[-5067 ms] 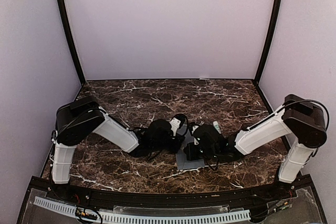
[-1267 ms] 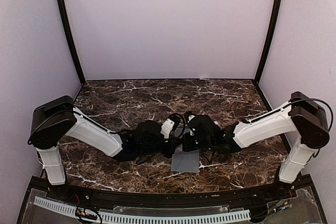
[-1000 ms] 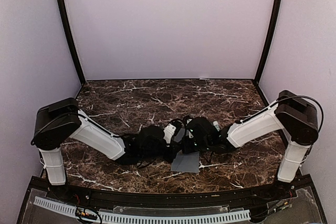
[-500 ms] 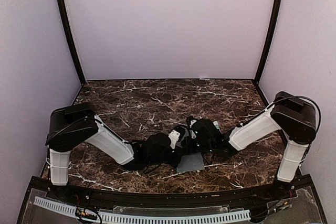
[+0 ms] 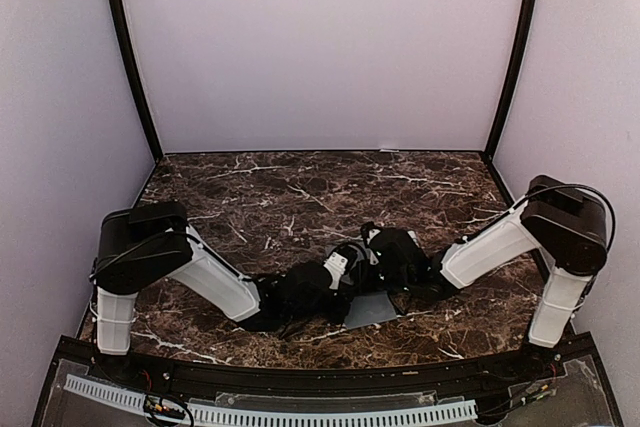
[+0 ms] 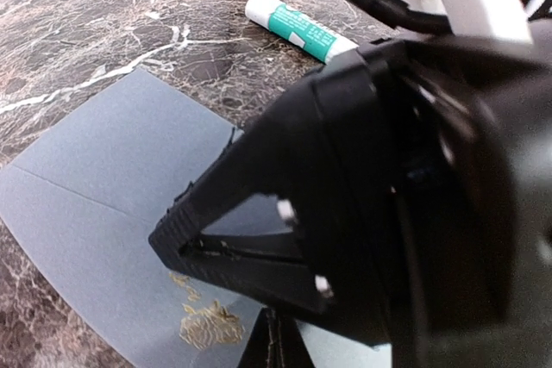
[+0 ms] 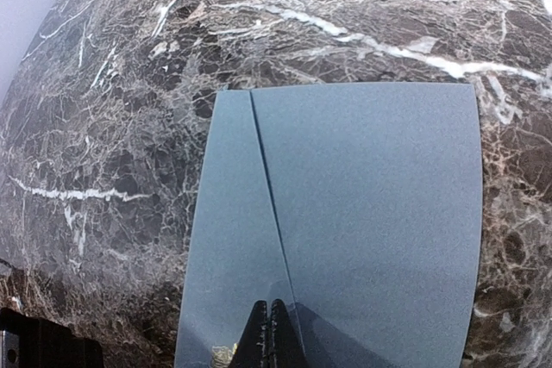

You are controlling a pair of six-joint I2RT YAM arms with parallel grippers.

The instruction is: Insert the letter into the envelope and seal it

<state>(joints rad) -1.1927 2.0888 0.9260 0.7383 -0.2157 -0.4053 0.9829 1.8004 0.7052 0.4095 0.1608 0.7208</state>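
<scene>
The blue-grey envelope (image 5: 376,311) lies flat near the table's front, partly under both grippers. It also shows in the left wrist view (image 6: 112,187) and in the right wrist view (image 7: 371,204), with its flap crease running lengthwise. My left gripper (image 6: 274,344) is shut, its tips down on the envelope beside a small gold mark (image 6: 203,327). My right gripper (image 7: 270,333) is shut, its tips pressed on the envelope next to the crease. In the top view the two grippers (image 5: 350,285) (image 5: 368,269) meet over the envelope. The tan letter is out of view.
A white-and-green glue stick (image 6: 298,27) lies on the dark marble table (image 5: 250,197) just beyond the envelope. The right gripper's black body (image 6: 388,187) fills much of the left wrist view. Purple walls enclose the table.
In the last moment the left gripper has moved slightly to the right, and the right gripper has hardly moved. The envelope has shifted a little to the right and turned slightly.
</scene>
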